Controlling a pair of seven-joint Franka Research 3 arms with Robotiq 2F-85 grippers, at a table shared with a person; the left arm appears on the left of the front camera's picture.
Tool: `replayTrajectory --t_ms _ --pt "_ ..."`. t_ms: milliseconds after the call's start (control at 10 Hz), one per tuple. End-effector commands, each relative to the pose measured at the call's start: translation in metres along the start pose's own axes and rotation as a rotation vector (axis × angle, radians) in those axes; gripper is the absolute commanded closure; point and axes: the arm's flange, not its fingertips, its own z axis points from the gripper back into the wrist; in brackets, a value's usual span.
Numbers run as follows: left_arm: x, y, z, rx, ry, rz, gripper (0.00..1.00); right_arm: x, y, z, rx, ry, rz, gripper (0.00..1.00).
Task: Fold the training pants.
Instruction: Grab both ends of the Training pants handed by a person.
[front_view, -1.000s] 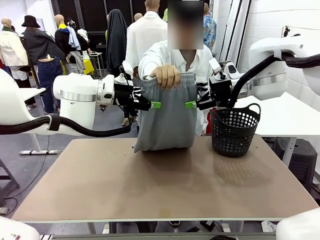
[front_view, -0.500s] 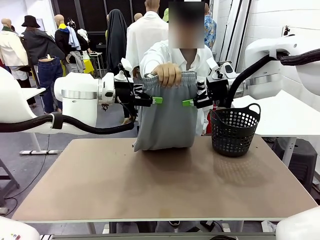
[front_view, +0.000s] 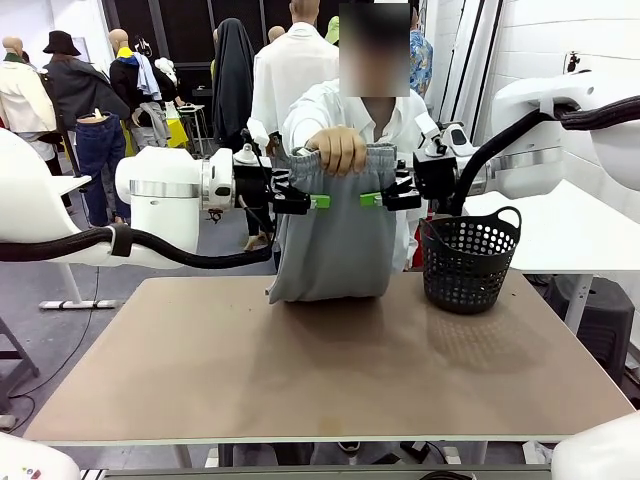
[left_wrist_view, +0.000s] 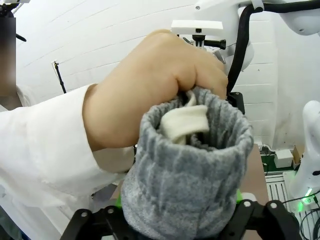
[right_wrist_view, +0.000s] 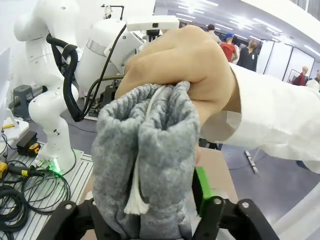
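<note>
The training pants (front_view: 335, 250) are light grey and hang bunched from the person's hand (front_view: 338, 150), which grips the gathered waistband above the table's far edge; their lower end rests on the table. My left gripper (front_view: 316, 201) holds its open jaws around the pants' left side just below the waistband. My right gripper (front_view: 368, 199) does the same on the right side. In the left wrist view the grey fabric (left_wrist_view: 185, 170) fills the gap between the fingers (left_wrist_view: 118, 201). In the right wrist view the fabric (right_wrist_view: 145, 150) with its pale drawstring sits between the jaws, a green pad (right_wrist_view: 202, 182) beside it.
A black mesh basket (front_view: 468, 260) stands at the table's far right, close beside my right arm. The brown table (front_view: 320, 370) stretches bare toward me. The person in a white shirt stands right behind the pants.
Both grippers moved inward from either side of the pants, and their jaws are still open around the fabric below the waistband. The person's hand and the pants stayed in place.
</note>
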Motion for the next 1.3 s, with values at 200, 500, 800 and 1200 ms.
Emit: replayTrajectory --t_ms 200,500,800,1200 --pt "0.000 0.003 -0.003 -0.011 -0.068 -0.029 1.00 0.011 -0.012 -0.010 0.017 -0.021 -0.036 1.00" --pt "0.001 0.007 -0.001 -0.010 -0.071 -0.018 1.00 0.013 -0.014 -0.012 0.035 -0.017 -0.055 1.00" --pt "0.013 0.010 0.009 0.003 -0.098 -0.045 1.00 0.008 -0.014 -0.012 0.038 -0.002 -0.077 1.00" --pt "0.009 0.010 0.010 0.008 -0.038 -0.021 1.00 0.007 -0.009 -0.009 0.024 -0.004 -0.065 1.00"
